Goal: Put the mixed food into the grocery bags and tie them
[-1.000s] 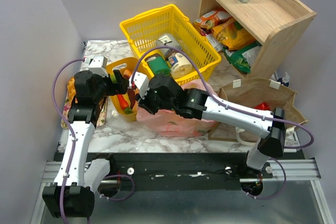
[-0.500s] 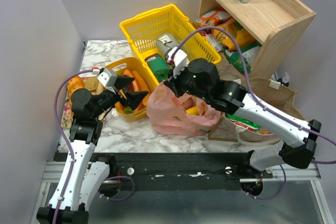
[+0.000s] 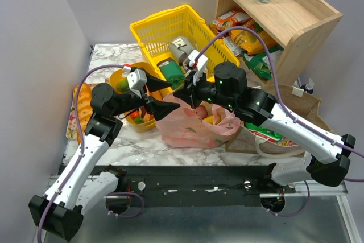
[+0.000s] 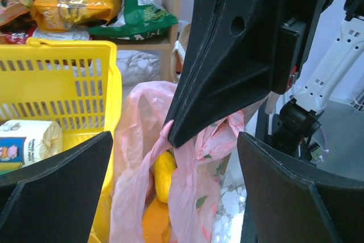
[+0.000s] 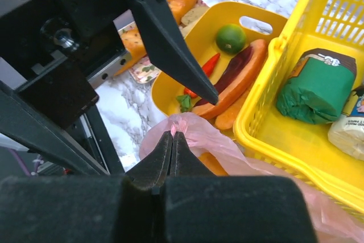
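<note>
The right gripper [image 5: 172, 136] clamps the rim of the pink bag [image 3: 190, 129]; the left gripper [image 3: 170, 97] gapes wide at its ten o'clock.

Bright, even light with soft shadows; both wrist views blur the near black jaws (backgrounds sharp).

Pink bag [image 3: 190, 130], yellow toy fruit [image 4: 163, 167] inside

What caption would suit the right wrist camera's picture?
Closed right fingers pinch the rim of the pink bag, beside a yellow tub of toy vegetables.
</note>
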Action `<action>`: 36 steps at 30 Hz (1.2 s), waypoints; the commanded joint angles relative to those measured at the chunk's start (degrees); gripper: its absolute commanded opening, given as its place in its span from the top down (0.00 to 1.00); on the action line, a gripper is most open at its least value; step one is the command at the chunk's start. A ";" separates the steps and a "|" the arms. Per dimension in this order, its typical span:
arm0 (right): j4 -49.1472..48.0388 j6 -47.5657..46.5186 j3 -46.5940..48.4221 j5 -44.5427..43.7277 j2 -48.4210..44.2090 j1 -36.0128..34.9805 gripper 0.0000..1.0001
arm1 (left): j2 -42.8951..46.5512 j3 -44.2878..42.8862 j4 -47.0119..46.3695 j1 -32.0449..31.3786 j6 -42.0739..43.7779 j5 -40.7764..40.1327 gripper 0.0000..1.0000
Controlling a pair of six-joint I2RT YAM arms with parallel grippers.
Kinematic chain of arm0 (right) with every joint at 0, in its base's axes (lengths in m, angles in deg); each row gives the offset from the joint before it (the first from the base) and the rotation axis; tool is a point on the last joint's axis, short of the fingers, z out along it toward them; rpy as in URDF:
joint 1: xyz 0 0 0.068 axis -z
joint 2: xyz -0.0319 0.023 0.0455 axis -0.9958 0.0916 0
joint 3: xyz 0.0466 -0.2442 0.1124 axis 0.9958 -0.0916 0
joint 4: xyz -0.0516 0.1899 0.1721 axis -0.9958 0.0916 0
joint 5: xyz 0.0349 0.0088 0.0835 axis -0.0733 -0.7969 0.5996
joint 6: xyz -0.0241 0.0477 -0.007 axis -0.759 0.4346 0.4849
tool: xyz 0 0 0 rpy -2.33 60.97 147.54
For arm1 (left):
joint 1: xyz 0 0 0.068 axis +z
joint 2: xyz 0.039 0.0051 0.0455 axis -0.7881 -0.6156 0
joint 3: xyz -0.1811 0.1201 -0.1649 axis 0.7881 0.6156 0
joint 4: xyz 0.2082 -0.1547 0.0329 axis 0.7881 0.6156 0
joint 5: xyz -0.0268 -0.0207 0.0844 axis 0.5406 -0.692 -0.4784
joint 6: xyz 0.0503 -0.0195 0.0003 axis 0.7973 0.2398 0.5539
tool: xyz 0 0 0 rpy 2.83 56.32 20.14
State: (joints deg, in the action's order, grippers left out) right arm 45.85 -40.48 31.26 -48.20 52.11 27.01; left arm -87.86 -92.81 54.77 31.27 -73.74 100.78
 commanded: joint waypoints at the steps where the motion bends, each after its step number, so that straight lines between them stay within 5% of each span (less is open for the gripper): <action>1: -2.97 1.82 -0.48 3.13 -1.73 0.17 0.99 | -2.84 -0.73 -1.51 -2.56 0.67 2.32 0.01; 16: -8.42 5.16 -0.22 0.76 -2.26 0.25 0.99 | -5.83 2.78 2.71 -8.97 2.69 -2.42 0.05; 20: -9.65 6.03 -0.74 -0.12 -2.44 0.25 0.99 | -5.30 3.67 3.94 -10.03 3.39 -5.67 0.14; 29: -11.23 7.00 -3.20 -1.44 -3.32 0.17 0.99 | -5.66 4.90 0.78 -10.12 0.58 -10.59 0.46; 32: -11.14 7.44 -4.43 -2.14 -3.40 0.25 0.99 | -5.13 5.42 -0.54 -10.12 -0.56 -12.44 0.71; 33: -11.14 7.62 -4.78 -2.40 -3.58 0.25 0.98 | -4.95 5.51 0.07 -10.12 -0.48 -12.71 0.86; 36: -10.27 7.27 -5.84 -3.37 -4.81 0.87 0.83 | -4.60 5.25 4.35 -10.12 1.28 -13.06 1.00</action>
State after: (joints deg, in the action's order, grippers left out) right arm 36.82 -33.64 26.86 -49.05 49.86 27.12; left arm -93.54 -87.87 56.50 21.48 -73.52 90.44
